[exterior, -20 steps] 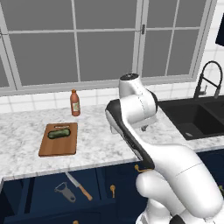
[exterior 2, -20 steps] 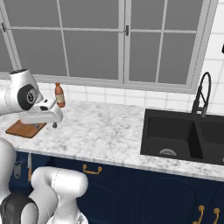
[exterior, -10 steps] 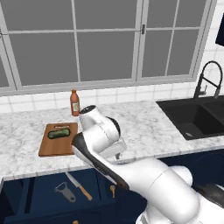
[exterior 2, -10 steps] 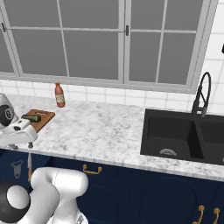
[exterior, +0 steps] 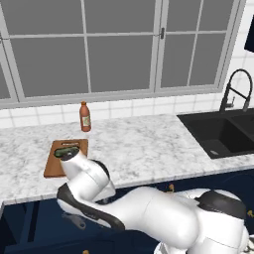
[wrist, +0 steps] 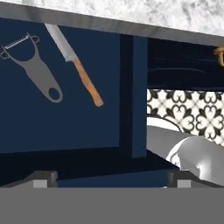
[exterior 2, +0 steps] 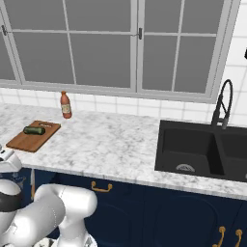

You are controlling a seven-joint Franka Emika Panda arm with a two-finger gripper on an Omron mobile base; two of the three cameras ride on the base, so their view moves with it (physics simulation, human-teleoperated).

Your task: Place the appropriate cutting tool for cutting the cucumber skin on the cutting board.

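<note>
In the left base view the white arm bends down in front of the marble counter (exterior: 149, 144), its upper links covering the near end of the wooden cutting board (exterior: 62, 161). The dark green cucumber (exterior: 66, 151) lies on the board and is partly cut off by the arm. A red-brown sauce bottle (exterior: 85, 116) stands upright behind the board near the tiled wall, and the black sink (exterior: 221, 134) with its faucet (exterior: 233, 92) sits at the right. Below the counter edge the grey peeler shows in the open drawer, partly hidden by the arm.

In the right base view the whole board (exterior 2: 34, 135) is clear on the counter's left end, with the cucumber (exterior 2: 34, 130) lying on its far half and the bottle (exterior 2: 65, 105) well behind it. The arm is cut off at the left edge.

In the hand view the grey peeler (wrist: 30, 65) lies flat on the dark blue floor of an open drawer (wrist: 61, 127), toothed head toward the upper left. Just beside it, apart, lies a knife (wrist: 74, 63) with a silver blade and orange-brown handle. The gripper (wrist: 111, 179) has its fingertips (wrist: 41, 177) spread wide apart, holding nothing; only their tops show above the lower edge.
</note>
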